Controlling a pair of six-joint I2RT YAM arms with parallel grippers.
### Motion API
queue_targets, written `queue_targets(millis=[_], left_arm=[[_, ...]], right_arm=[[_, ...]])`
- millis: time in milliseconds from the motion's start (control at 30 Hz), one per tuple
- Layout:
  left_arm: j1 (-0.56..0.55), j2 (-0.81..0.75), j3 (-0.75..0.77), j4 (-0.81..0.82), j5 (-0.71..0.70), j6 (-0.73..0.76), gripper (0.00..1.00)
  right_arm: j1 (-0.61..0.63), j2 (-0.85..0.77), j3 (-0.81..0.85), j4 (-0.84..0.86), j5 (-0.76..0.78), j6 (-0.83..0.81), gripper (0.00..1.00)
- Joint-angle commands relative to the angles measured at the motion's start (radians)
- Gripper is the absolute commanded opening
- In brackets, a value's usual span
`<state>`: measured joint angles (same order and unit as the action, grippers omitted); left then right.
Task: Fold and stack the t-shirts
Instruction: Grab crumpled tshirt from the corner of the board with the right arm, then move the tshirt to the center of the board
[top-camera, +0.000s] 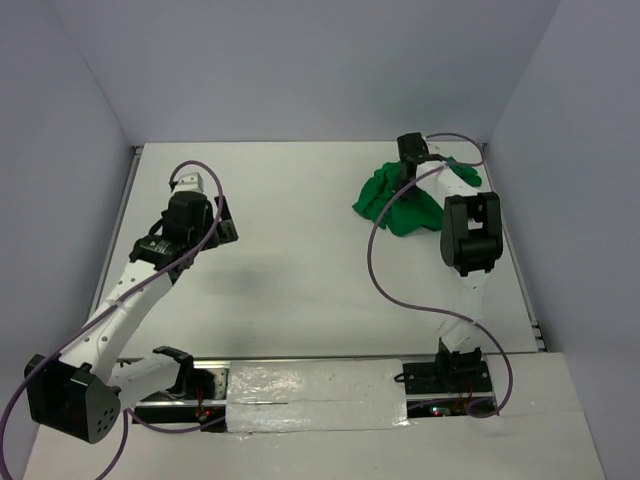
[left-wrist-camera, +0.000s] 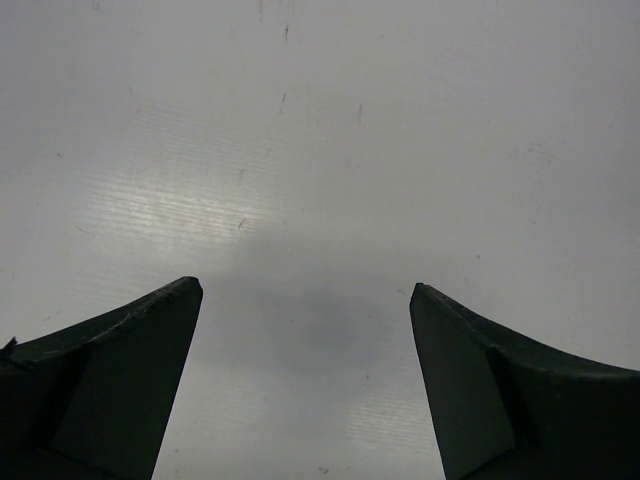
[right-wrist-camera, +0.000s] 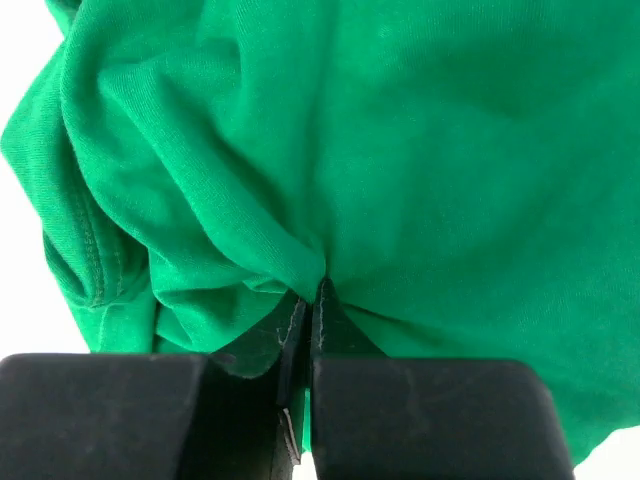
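A single bright green t-shirt (top-camera: 397, 203) lies crumpled in a heap at the far right of the white table. My right gripper (top-camera: 408, 168) is down on its far side. In the right wrist view the gripper (right-wrist-camera: 313, 292) is shut, its black fingers pinching a fold of the green t-shirt (right-wrist-camera: 420, 150), which fills that view. My left gripper (top-camera: 222, 222) is over bare table at the left, far from the shirt. In the left wrist view the left gripper (left-wrist-camera: 305, 290) is wide open and empty above the white surface.
The white table (top-camera: 290, 260) is walled by grey panels at the back and sides, with a metal rail along the left edge (top-camera: 118, 225). Purple cables loop from both arms. The arm bases stand on a taped strip (top-camera: 315, 395) at the near edge.
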<state>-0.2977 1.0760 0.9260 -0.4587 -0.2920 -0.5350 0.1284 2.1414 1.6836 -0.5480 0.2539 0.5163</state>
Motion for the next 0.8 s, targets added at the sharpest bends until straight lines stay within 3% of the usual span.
queue_targets(millis=[0, 133, 300, 433, 567, 767], left_arm=[[-0.004, -0.031, 0.024, 0.0, -0.019, -0.022, 0.99], [-0.004, -0.022, 0.025, 0.006, -0.018, -0.046, 0.99], [0.008, 0.005, 0.106, -0.057, -0.14, -0.069, 0.99], [0.116, 0.05, 0.215, -0.159, -0.159, -0.077, 0.99], [0.267, 0.029, 0.303, -0.218, -0.157, -0.074, 0.99], [0.35, -0.001, 0.359, -0.236, -0.095, -0.072, 0.99]], right_arm=[[0.02, -0.125, -0.04, 0.008, -0.013, 0.014, 0.0], [0.082, -0.348, -0.062, 0.045, -0.071, -0.025, 0.0], [0.328, -0.494, 0.186, -0.056, -0.09, -0.133, 0.0], [0.453, -0.532, 0.379, -0.101, -0.061, -0.174, 0.0], [0.456, -0.702, 0.299, -0.026, -0.091, -0.16, 0.0], [0.45, -0.831, 0.202, 0.008, -0.084, -0.197, 0.0]])
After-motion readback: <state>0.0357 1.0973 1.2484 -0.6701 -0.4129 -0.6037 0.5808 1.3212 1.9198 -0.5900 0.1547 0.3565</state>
